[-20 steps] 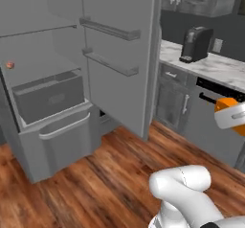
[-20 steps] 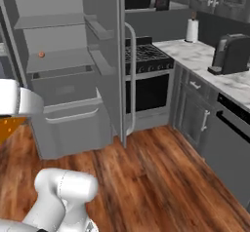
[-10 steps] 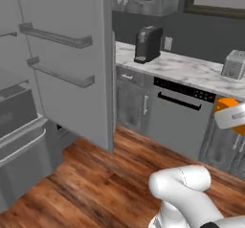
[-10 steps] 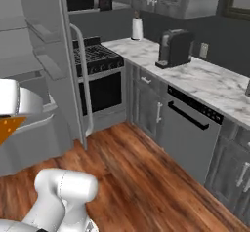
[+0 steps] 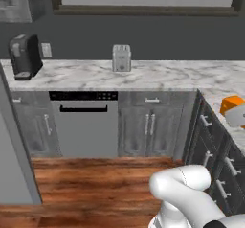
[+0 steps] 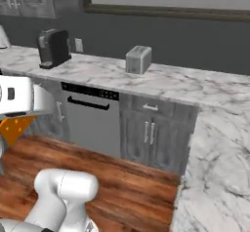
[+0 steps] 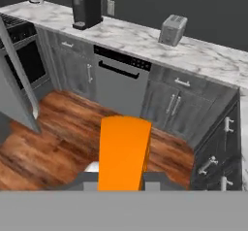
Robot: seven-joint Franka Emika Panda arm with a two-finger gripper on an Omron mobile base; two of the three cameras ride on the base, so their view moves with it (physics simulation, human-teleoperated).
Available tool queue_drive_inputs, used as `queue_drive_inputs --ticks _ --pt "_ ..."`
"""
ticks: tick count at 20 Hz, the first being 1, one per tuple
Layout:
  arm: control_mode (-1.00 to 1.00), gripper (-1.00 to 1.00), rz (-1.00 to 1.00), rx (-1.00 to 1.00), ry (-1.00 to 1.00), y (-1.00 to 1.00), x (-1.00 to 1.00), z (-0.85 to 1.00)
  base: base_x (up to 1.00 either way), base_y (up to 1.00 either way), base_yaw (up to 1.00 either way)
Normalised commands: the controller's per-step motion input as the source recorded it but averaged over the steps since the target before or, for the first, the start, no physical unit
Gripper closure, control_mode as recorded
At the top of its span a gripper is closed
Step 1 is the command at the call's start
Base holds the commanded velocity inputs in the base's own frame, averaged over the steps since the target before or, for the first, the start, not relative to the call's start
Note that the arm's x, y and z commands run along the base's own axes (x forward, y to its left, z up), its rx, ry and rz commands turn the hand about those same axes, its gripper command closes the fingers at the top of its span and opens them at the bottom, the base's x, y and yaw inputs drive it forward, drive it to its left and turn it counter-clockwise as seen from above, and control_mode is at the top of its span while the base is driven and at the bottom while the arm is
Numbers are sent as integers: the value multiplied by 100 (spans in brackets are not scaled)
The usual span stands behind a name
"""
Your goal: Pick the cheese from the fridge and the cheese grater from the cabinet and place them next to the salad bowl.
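Now, cheese point(image 7: 123, 152): orange slab in the hand view, clamped upright in the gripper point(image 7: 121, 176).
Right base view: holed wedge tip point(image 6: 14, 128) under white hand.
Counter point(image 5: 158, 74): toaster point(image 5: 121, 58), coffee maker point(image 5: 24, 55).

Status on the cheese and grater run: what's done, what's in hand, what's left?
Done: the cheese is out of the fridge, clamped in the shut hand. In hand: carrying it, held up over the wood floor, facing the marble counter with the toaster and coffee maker. Left: set the cheese by the salad bowl, then get the grater from the cabinet and place it there too.
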Motion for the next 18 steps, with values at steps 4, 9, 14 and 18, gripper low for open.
queue_drive_inputs --ticks 4,9,14,18 --pt "100 100 0 0 0 0 0 0 0 0 -100" --pt "100 100 0 0 0 0 0 0 0 0 -100" --pt "100 100 0 0 0 0 0 0 -24 0 -95" --pt "100 100 0 0 0 0 0 0 -56 -2 -82"
